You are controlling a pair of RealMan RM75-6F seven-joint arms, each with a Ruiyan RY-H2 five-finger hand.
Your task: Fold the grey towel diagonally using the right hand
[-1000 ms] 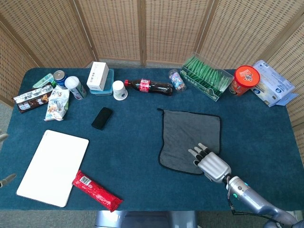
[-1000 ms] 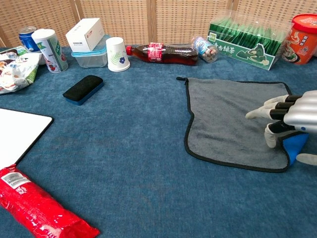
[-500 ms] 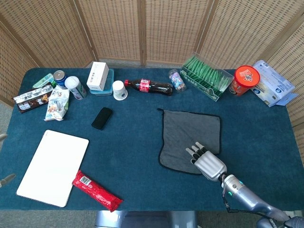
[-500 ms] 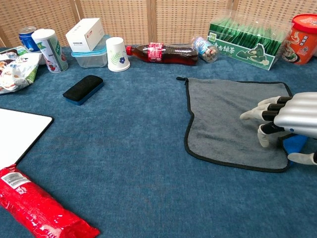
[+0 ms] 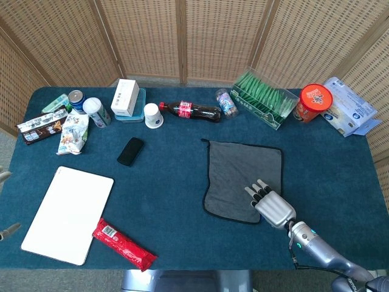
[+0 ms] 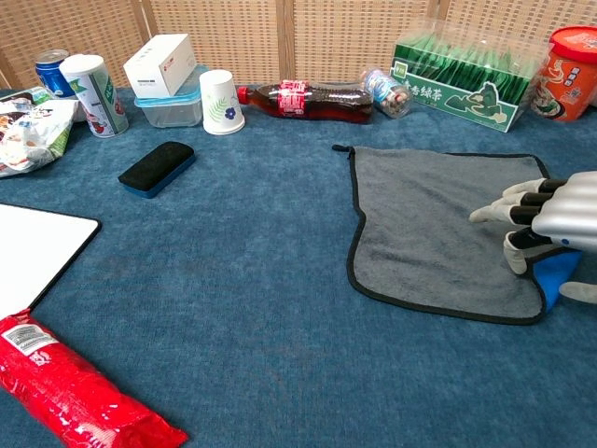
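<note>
The grey towel (image 5: 240, 173) with a black hem lies spread out with its near right corner turned up on the blue table, right of centre; the chest view shows the towel (image 6: 429, 219) with a small loop at its far left corner. My right hand (image 5: 272, 207) hovers over the towel's near right corner, fingers stretched out toward the far left and slightly apart. In the chest view the right hand (image 6: 550, 224) holds nothing, its thumb pointing left. Two pale slivers at the left edge of the head view may be my left hand (image 5: 5, 230); its pose is unreadable.
Along the far edge stand a cola bottle (image 5: 191, 111), a paper cup (image 5: 153, 115), a green packet box (image 5: 264, 99) and a red tub (image 5: 314, 101). A black case (image 5: 130, 151), a white board (image 5: 68, 214) and a red packet (image 5: 123, 244) lie to the left.
The right hand slid a little left over the towel half a second ago, then drew back right toward the near corner. The towel has not moved.
</note>
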